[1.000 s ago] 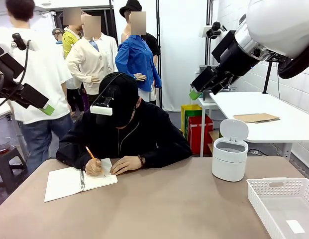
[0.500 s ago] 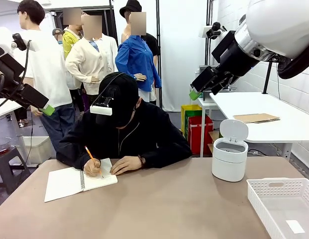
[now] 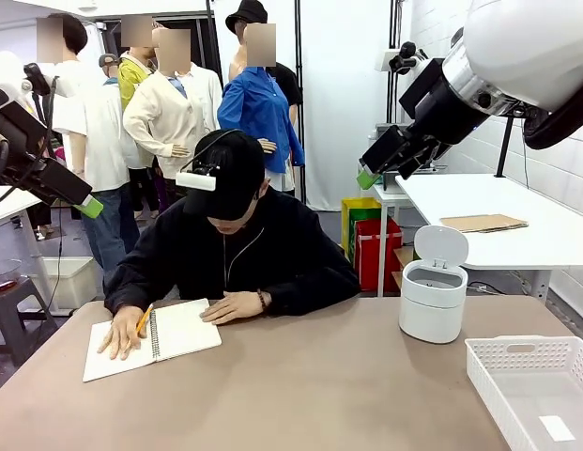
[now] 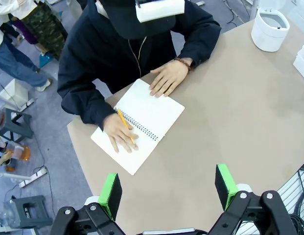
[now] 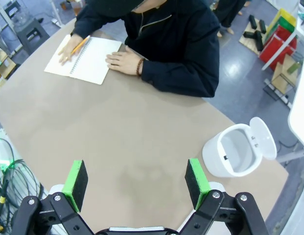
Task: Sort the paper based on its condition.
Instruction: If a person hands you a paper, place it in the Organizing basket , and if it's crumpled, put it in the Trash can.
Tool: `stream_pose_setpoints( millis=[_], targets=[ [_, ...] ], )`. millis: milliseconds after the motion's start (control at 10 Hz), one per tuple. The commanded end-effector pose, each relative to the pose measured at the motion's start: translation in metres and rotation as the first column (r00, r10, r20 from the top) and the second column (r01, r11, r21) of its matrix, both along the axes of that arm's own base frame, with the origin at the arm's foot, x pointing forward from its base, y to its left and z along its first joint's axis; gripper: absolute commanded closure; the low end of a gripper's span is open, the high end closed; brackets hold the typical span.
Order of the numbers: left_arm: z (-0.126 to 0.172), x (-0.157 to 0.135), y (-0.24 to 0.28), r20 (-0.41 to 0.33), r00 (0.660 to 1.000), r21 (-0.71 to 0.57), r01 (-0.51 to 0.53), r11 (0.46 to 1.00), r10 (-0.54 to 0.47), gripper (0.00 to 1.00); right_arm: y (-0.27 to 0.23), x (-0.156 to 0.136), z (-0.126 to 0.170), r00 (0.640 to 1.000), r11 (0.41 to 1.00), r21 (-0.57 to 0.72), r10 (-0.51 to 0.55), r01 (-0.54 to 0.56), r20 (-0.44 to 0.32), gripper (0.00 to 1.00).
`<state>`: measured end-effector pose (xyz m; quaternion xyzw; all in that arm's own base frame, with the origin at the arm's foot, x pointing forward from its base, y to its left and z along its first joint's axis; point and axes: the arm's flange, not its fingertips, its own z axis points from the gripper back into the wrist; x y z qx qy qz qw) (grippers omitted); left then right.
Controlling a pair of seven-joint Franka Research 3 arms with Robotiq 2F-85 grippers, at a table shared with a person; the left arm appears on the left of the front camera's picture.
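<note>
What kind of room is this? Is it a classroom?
Probably a robot lab: left arm and right arm hang over the table where a person sits with a notebook, bin and tray.

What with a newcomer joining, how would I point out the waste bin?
On the tan table, look to the robot's right side. The waste bin is the round white tub with its flip lid standing open, unlike the rectangular slotted basket nearer the robot.

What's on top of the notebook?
The person's two hands. One hand lies flat on one page of the notebook with a yellow pencil between its fingers; the other hand touches the other page's edge. Any writing under the hands is covered.
</note>
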<state>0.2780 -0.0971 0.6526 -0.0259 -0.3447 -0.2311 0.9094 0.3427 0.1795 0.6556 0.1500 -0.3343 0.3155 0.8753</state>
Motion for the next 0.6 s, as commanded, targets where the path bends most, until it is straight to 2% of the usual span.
stream_pose_setpoints(
  millis=[0,500],
  targets=[
    [0.0011,-0.0005,-0.0004,0.002,1.000,-0.001,0.001,1.000,-0.001,0.00,-0.0001,-0.0005,-0.0004,1.000,1.000,0.001,-0.002,0.002,-0.001,0.00],
    [0.0011,-0.0005,-0.0004,0.002,1.000,-0.001,0.001,1.000,-0.001,0.00,-0.0001,-0.0005,-0.0004,1.000,1.000,0.001,-0.002,0.002,-0.001,0.00]
  ],
)
